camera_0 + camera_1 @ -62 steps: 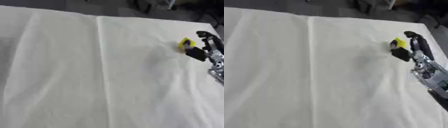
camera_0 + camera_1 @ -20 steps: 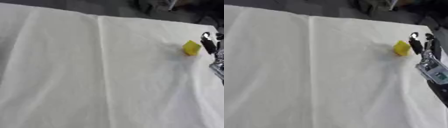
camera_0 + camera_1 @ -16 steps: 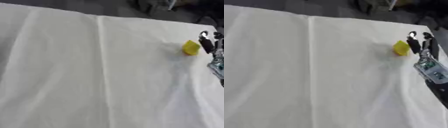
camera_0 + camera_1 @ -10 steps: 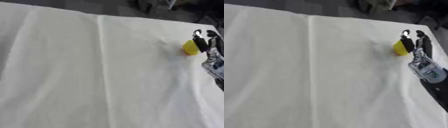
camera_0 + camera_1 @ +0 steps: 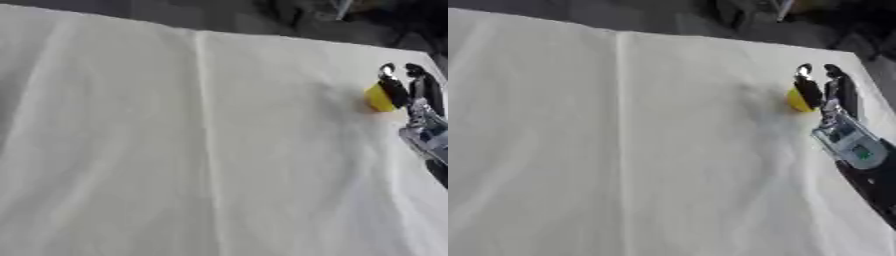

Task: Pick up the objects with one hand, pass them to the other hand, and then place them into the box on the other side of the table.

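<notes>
A small yellow object point(image 5: 796, 100) lies on the white cloth point(image 5: 623, 150) near the table's far right corner. My right hand point(image 5: 846, 137) comes in from the right edge, its black fingers point(image 5: 808, 87) straight and pointing away from me. One finger lies against the object's right side, the others stand just right of it. Nothing is curled round the object. My left hand shows in neither view, and no box is in view.
A fold crease point(image 5: 206, 125) runs down the cloth from far to near. Beyond the far edge is dark floor with furniture legs point(image 5: 337, 7). The table's right edge point(image 5: 877, 75) lies close behind my right hand.
Three seconds ago my right hand was over the yellow object. After that it stood apart on the right; since then it has shifted left until a finger meets the object.
</notes>
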You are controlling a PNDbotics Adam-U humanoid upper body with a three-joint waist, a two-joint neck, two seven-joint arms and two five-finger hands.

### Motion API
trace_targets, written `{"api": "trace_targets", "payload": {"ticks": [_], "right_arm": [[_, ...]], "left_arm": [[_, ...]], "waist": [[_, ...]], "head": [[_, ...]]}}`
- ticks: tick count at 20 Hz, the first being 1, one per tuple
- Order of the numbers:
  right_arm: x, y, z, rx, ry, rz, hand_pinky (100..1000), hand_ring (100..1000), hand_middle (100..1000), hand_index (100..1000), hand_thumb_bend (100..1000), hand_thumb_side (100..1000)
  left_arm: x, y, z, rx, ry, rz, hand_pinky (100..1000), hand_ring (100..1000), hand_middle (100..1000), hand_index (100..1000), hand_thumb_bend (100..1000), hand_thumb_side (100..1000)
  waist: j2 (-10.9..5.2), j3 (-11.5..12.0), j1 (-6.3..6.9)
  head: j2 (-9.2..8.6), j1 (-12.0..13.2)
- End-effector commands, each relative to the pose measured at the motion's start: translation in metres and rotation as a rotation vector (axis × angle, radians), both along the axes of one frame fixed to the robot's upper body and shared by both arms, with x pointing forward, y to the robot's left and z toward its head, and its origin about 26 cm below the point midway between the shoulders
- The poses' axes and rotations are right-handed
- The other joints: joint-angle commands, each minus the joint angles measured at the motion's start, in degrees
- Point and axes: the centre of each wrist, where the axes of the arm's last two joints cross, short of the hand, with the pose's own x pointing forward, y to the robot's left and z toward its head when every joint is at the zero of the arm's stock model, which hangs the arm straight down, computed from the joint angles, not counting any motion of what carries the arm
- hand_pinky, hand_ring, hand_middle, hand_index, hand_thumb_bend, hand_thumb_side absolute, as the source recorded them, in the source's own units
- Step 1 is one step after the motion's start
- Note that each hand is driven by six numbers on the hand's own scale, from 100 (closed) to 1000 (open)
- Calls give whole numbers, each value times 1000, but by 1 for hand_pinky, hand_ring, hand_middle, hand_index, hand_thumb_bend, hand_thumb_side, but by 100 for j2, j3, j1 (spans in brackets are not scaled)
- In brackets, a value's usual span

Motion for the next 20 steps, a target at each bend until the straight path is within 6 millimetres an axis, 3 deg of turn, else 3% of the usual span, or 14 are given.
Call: {"api": "trace_targets", "payload": {"ticks": [1, 6, 20], "right_arm": [[2, 3, 11, -51, 46, -283, 828, 951, 883, 935, 100, 819], [2, 3, 8, -46, 71, -296, 832, 949, 884, 936, 100, 780], [2, 6, -2, -4, 150, -339, 843, 942, 889, 937, 117, 428]], "left_arm": [[-2, 3, 8, 5, -33, 4, 985, 297, 734, 820, 823, 550], [-2, 3, 8, 3, -33, 7, 986, 296, 734, 820, 824, 550], [-3, 3, 6, -5, -28, 14, 991, 273, 733, 820, 826, 549]], "waist": [[-100, -5, 32], [-97, -17, 32], [-72, -18, 22]], "head": [[-119, -13], [-101, -11], [-114, -2]]}}
